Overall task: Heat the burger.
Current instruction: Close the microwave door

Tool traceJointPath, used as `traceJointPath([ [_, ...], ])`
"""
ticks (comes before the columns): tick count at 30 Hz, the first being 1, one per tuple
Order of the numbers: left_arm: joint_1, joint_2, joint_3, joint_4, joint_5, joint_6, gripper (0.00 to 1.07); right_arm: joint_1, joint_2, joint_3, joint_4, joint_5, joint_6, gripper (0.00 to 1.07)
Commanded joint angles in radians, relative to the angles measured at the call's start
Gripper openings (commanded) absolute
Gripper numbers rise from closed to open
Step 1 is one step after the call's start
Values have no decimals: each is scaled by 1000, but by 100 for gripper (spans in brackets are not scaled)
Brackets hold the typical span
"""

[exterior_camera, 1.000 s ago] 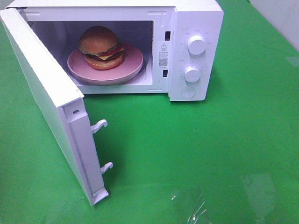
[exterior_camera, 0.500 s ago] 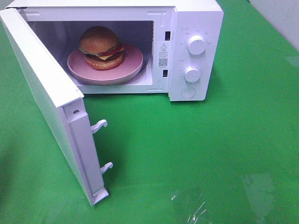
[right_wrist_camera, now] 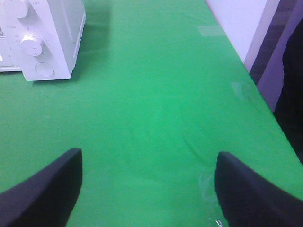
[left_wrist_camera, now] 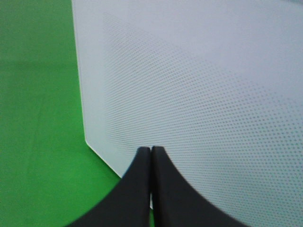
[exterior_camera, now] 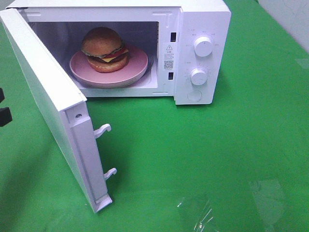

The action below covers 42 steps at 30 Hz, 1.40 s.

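One step stood between me and the heating proper: the door had to be closed. On the green tabletop [exterior_camera: 231,159] the white microwave [exterior_camera: 203,14] sat at the upper middle of the high view. Its door [exterior_camera: 43,92] was swung wide toward the lower left, latch hooks [exterior_camera: 103,129] standing clear. Inside the cavity, upper left of centre, the pink plate [exterior_camera: 140,65] carried the burger [exterior_camera: 104,48], so loading looked done to me.

The left jaws were clenched together on nothing. The left wrist view put them close against the dotted outer face of the door, though I could not tell whether they touched it. The right jaws stood released and empty over bare cloth, well apart from the microwave at the upper left of their view.

Next, I judged, the left arm [exterior_camera: 4,113] needed to push on that outer face and swing the door round until the hooks seated. After that one of the knobs [exterior_camera: 203,46] would want turning.

Against half a second before, only the left arm differed. Dark parts of it had come in at the left edge of the high view, where nothing had shown.
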Motion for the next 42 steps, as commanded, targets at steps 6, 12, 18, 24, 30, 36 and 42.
traceJointPath([
  [6,-123,120,-49,-42,-100,-5,0,-4,-26,2,4,-9,1,75],
  [12,-241,220,-123,-97,-117,26,0,-4,-26,2,4,-9,1,75],
  [18,-307,287,-195,-157,-117,47,0,-4,-26,2,4,-9,1,75],
  [24,-379,380,-321,-176,-92,48,0,-4,-26,2,4,-9,1,74],
  [30,-409,433,-401,-185,-67,56,0,-4,-26,2,4,-9,1,74],
  [36,-417,495,-528,-190,-5,62,0,-4,-26,2,4,-9,1,74],
  [42,-417,543,-621,-190,38,62,0,-4,-26,2,4,-9,1,74],
])
